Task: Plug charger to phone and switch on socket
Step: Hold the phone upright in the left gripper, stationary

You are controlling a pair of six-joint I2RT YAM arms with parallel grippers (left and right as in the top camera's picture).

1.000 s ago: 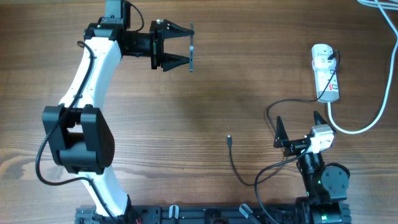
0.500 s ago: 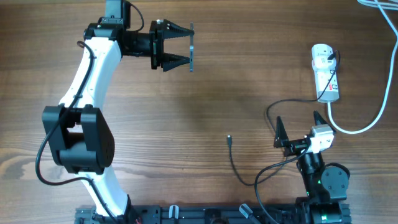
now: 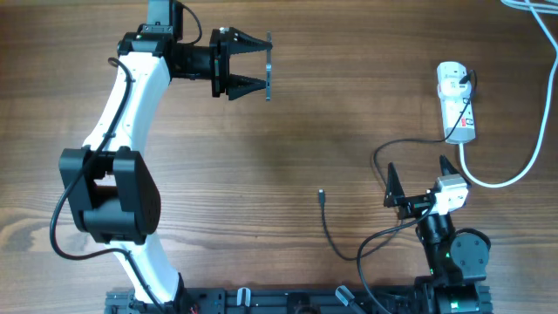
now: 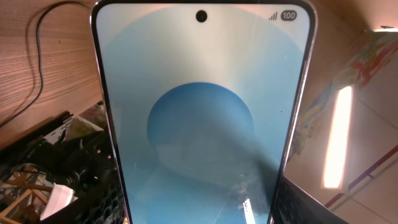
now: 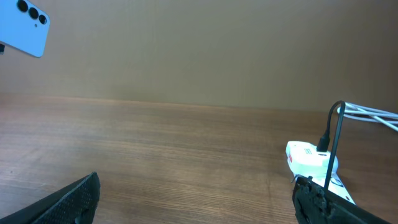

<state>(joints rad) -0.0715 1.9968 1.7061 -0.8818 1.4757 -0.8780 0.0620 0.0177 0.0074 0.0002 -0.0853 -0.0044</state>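
My left gripper is shut on the phone, holding it on edge above the table near the middle of the far side. In the left wrist view its turquoise screen fills the frame between my dark fingers. Its pale blue back shows in the right wrist view. The charger's connector tip lies loose on the table at centre. Its thin black cable loops past my right gripper, which is open and empty. Its plug sits in the white socket, also seen in the right wrist view.
The socket's thick white cord curves along the right edge of the table and off the top right corner. The arm bases and a black rail line the near edge. The left wrist view shows a black cable on the wood.
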